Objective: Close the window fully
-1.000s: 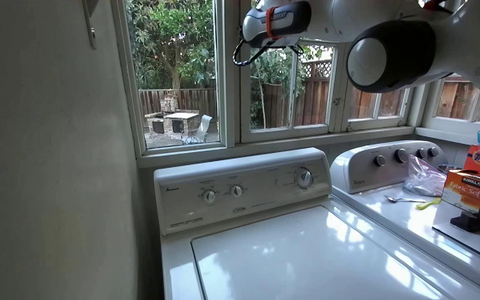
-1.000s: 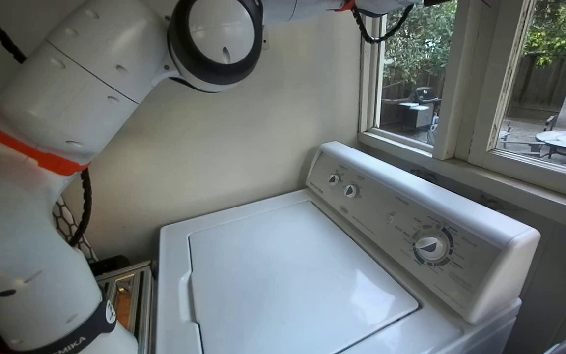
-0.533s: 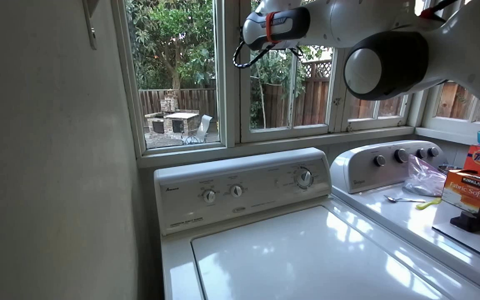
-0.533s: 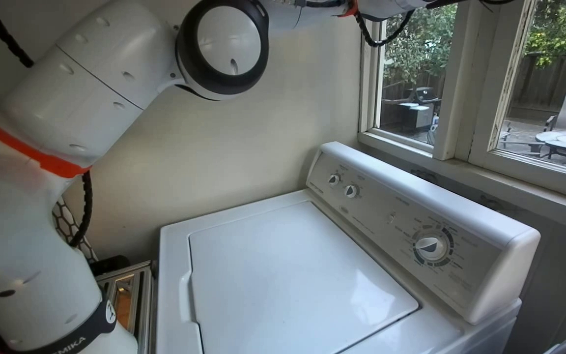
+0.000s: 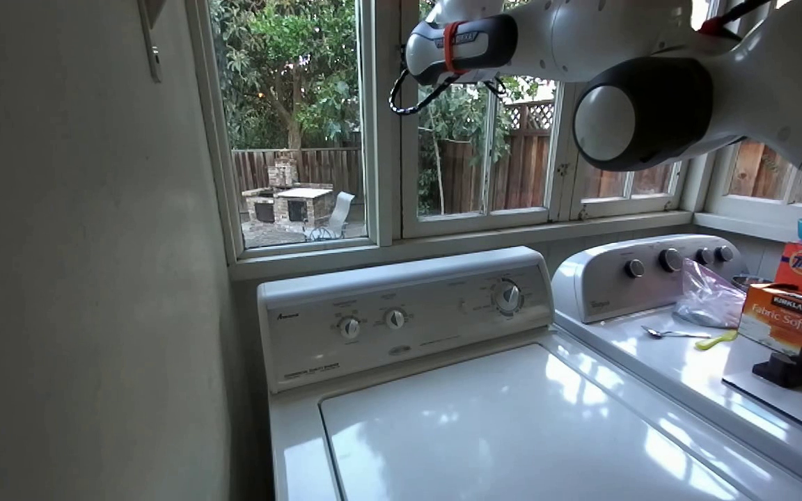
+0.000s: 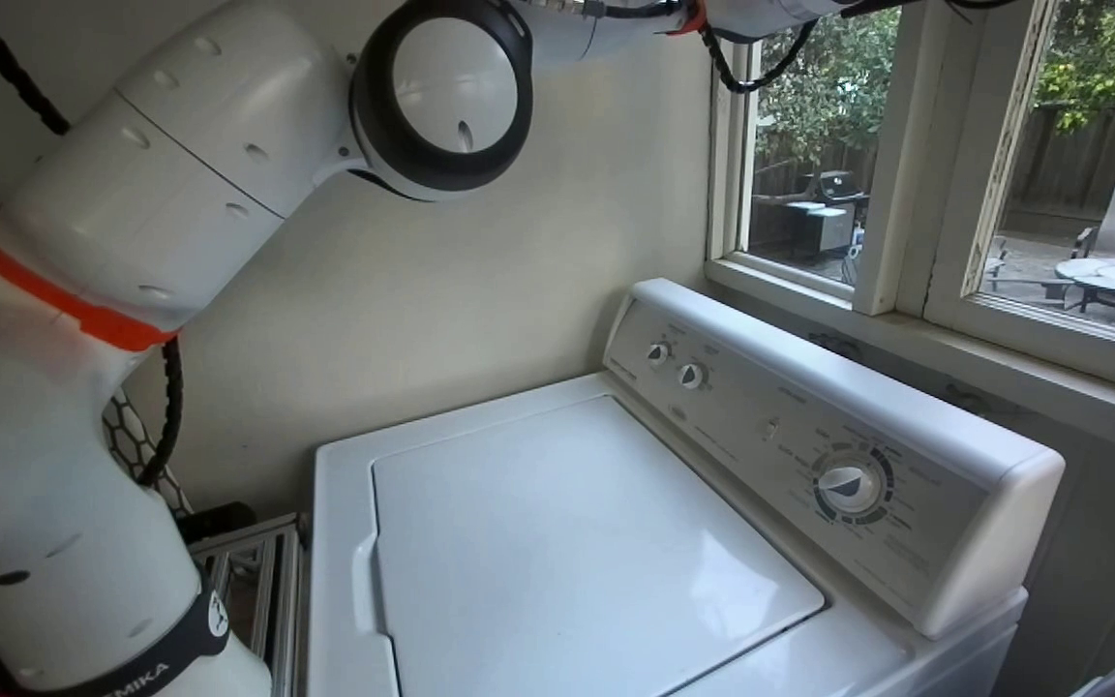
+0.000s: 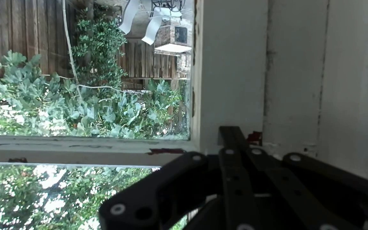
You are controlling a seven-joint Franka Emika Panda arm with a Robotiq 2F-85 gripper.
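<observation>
The window (image 5: 474, 225) is a cream-framed sash showing fence and greenery, beyond the washer in an exterior view, partly behind my arm. It looks flush with its surround there; I cannot tell if it is fully shut. In the wrist view, which is upside down, the window's cream frame (image 7: 232, 73) with chipped paint runs around a clear pane. My gripper (image 7: 232, 131) is shut, with nothing seen between its fingertips. Its tips lie in front of the frame near a corner of the pane; I cannot tell if they touch. My gripper is hard to make out in either exterior view.
A white washer (image 5: 484, 417) stands below the windows, with its control panel along the back. Another machine (image 5: 651, 271) beside it bears a fabric softener box (image 5: 791, 316) and a plastic bag (image 5: 711, 296). A wall (image 6: 480, 310) stands beside the washer. My arm (image 6: 190, 165) reaches above it.
My arm's elbow has sunk a little in both exterior views, mostly in the earlier half second. The wrist end has dipped slightly. The window shows no visible movement.
</observation>
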